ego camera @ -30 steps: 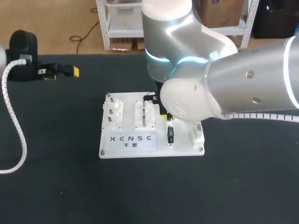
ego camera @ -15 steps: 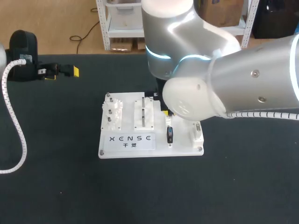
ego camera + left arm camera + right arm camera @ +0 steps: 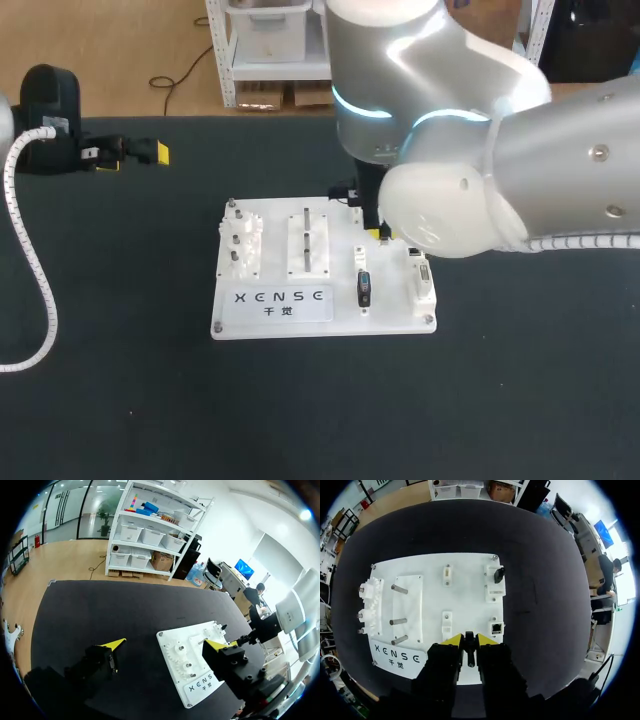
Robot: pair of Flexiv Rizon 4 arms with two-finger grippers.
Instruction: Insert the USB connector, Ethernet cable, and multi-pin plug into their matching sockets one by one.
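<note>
While the right pincer (image 3: 470, 642), whose grip I cannot tell, is hovering over the board (image 3: 420, 565), the step is calling for squaring above its 4 o'clock Ethernet socket (image 3: 496, 628).

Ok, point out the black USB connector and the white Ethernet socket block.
Black USB connector (image 3: 364, 288): head view, its body's middle.
White Ethernet socket block (image 3: 496, 628): right wrist view, the port opening.

White socket board (image 3: 392, 300) lies flat, with a black USB connector (image 3: 364, 288) sitting on its right half
</note>
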